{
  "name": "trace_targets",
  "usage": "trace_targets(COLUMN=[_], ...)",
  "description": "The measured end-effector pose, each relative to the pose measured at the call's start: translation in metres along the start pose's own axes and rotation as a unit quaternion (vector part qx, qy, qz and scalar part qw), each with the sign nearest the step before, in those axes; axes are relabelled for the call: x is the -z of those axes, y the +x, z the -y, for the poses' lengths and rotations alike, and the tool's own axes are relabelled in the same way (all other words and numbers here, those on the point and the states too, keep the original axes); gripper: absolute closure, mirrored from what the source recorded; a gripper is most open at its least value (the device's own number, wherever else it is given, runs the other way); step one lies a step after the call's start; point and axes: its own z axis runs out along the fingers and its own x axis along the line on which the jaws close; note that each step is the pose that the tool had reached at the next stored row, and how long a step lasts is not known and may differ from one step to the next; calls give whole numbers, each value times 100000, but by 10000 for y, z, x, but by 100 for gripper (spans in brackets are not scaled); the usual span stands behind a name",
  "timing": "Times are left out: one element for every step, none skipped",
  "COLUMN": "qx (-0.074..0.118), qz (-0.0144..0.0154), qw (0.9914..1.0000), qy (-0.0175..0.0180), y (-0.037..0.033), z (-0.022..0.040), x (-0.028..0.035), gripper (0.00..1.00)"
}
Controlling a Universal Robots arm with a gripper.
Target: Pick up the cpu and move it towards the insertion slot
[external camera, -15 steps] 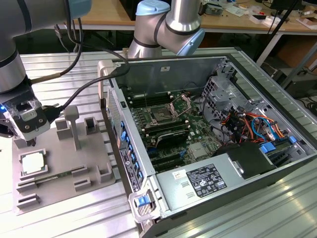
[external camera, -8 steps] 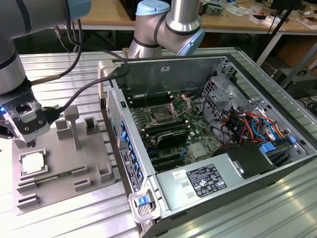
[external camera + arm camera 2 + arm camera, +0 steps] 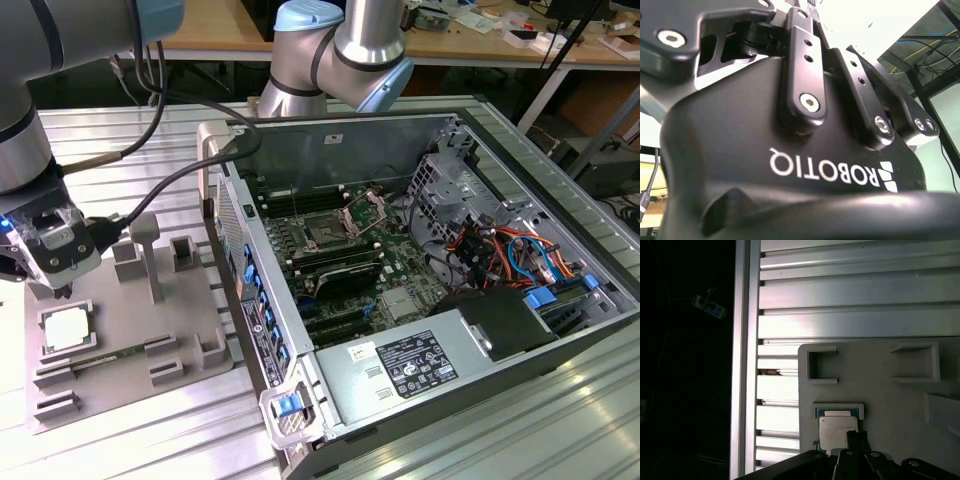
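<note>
At the exterior view's left, tall grey posts (image 3: 146, 245) and the case wall (image 3: 240, 250) stand between chip (image 3: 68, 328) and socket (image 3: 325, 235).

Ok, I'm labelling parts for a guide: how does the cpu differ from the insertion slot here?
The cpu has a pale silvery top; the insertion slot has a dark centre in a metal frame. The cpu lies on the grey tray outside the computer case, toward the exterior view's left; the insertion slot sits inside the case. Both are square and lie flat.
</note>
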Motion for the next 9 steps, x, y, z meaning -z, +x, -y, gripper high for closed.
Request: trace_targets(qx=[-3, -2, -3, -2, -1, -1, -3, -3, -1], qz=[-1, 0, 2, -2, 4, 4, 3, 0, 2], qw=[100000, 100000, 100000, 100000, 100000, 100000, 100000, 100000, 100000], qy=[1, 1, -2, 3, -2, 0, -2, 0, -1], y=[0, 1, 1, 1, 1, 1, 1, 1, 1], z=[0, 1, 1, 2, 2, 2, 2, 2, 2], x=[-1, -2, -5, -6, -8, -10, -11, -12, -14], gripper=[89, 89, 89, 89, 89, 89, 89, 89, 89])
